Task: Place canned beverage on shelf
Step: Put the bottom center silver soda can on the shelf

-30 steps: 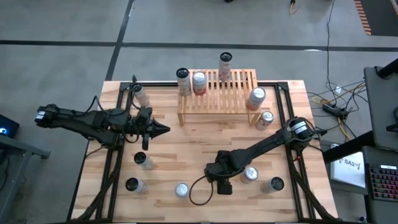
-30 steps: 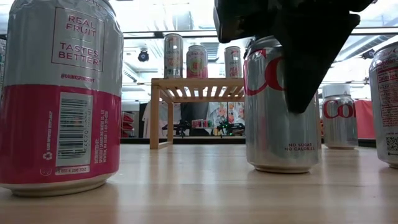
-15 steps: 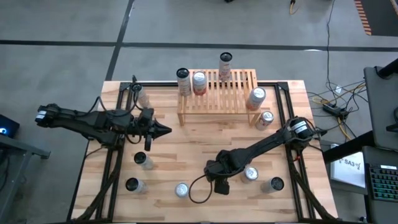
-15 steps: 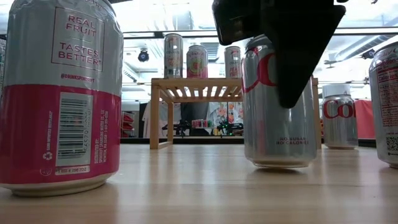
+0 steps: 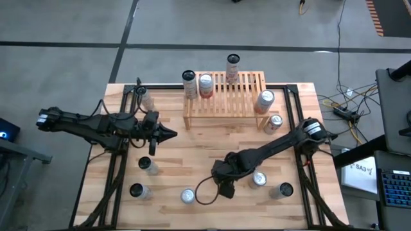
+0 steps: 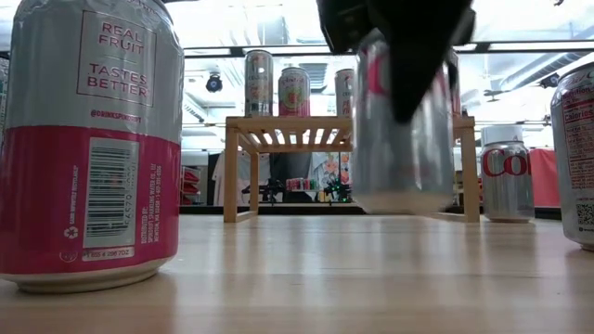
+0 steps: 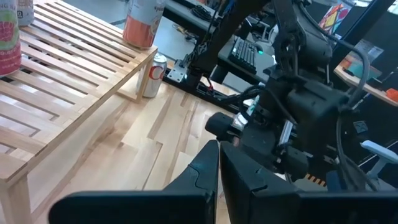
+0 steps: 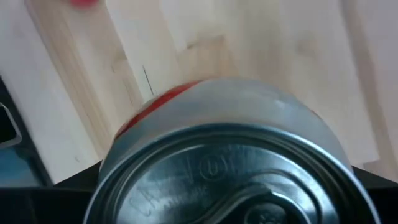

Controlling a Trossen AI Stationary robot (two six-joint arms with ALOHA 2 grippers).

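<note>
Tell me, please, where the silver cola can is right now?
Low view: the silver cola can hangs clear of the table, held by the right tool, before the shelf.

Grey floor (image 5: pixel 64 25) with dark seams, cables (image 5: pixel 343 106) at right

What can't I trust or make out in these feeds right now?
- Held silver can: blurred in the low view; the right gripper hides it in the high view.
- Right wrist view: the can's top fills the lower middle, hiding most of the fingers.
- Labels of the cans on the shelf: too small in the high view.
- Left gripper: shut, empty, waiting left of the shelf.
</note>
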